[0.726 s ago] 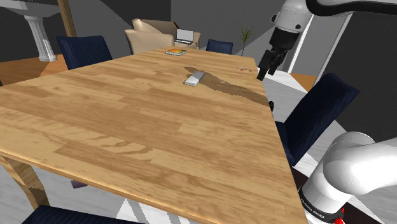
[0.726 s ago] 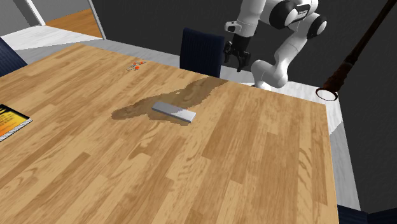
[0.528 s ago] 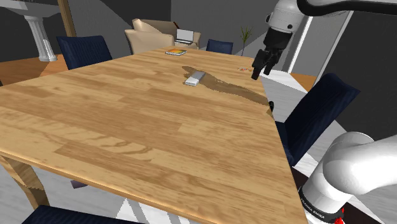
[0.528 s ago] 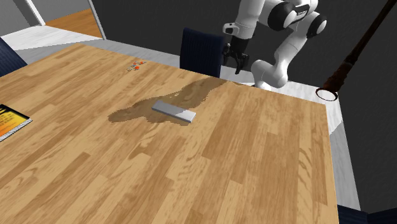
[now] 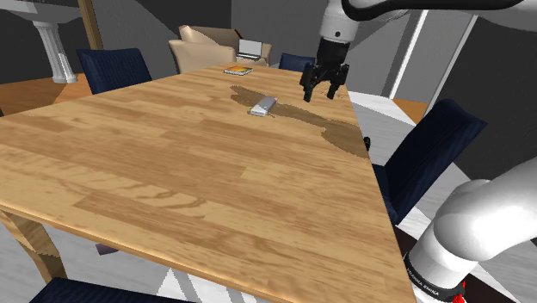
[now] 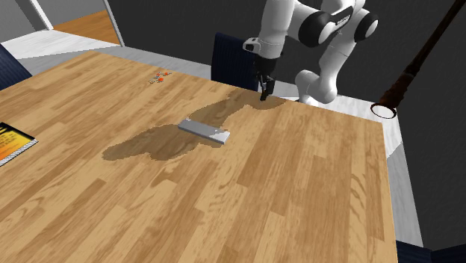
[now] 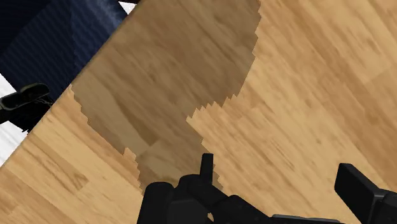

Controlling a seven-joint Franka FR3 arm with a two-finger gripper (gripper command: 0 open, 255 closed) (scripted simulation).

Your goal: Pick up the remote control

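Remote control (image 5: pixel 263 106) lies flat on the wooden table (image 5: pixel 172 181); the end effector (image 5: pixel 320 93) hovers near the table's edge, released and empty, apart from the remote control.

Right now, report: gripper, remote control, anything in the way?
Gripper open, empty, above the wooden table. Remote control flat on the table, apart from the gripper. Nothing between them.

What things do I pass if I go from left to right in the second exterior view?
book → tiny red and orange bits → grey remote control → black gripper → brown pole
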